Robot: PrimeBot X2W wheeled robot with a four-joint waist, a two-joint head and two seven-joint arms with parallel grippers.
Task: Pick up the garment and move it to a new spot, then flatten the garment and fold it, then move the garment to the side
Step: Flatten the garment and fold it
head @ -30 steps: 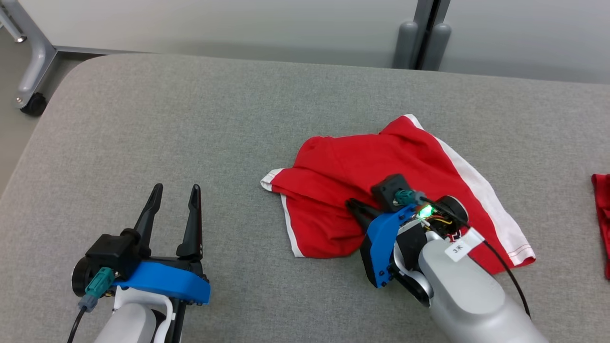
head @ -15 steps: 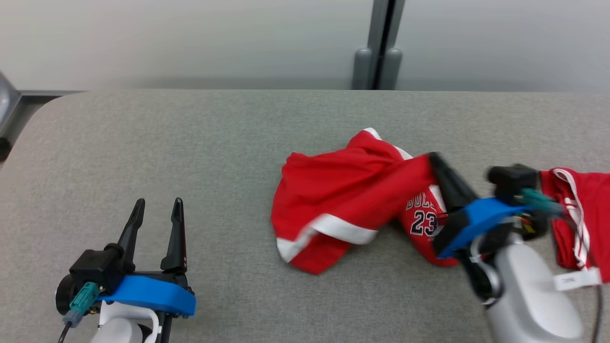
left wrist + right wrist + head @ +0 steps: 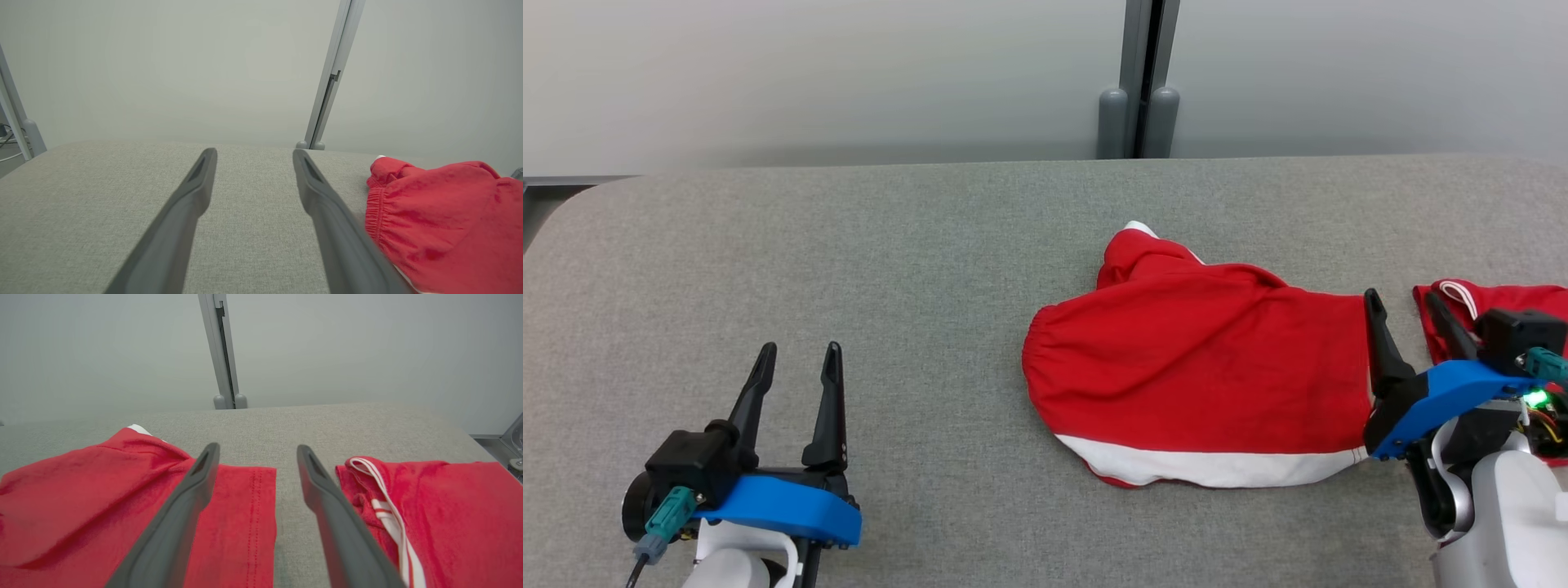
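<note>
While the table [image 3: 849, 245] is read left to right:
Left gripper [image 3: 800, 349]: spread, empty, well apart from garment.
Garment [image 3: 1201, 367]: centre-right, rumpled.
Right gripper [image 3: 1401, 298]: spread, empty, at garment's right hem.
Risk: second cloth [image 3: 1511, 296] just beside; a stray pinch could catch it.

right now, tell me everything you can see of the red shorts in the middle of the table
The red shorts look like soft knit cloth, lying mostly flat but rumpled on the grey table. A gathered elastic waistband faces left, a white band runs along the near edge, and a stitched hem ends the right side. The right end effector stands open at that hem, one finger over the cloth; contact is unclear.
</note>
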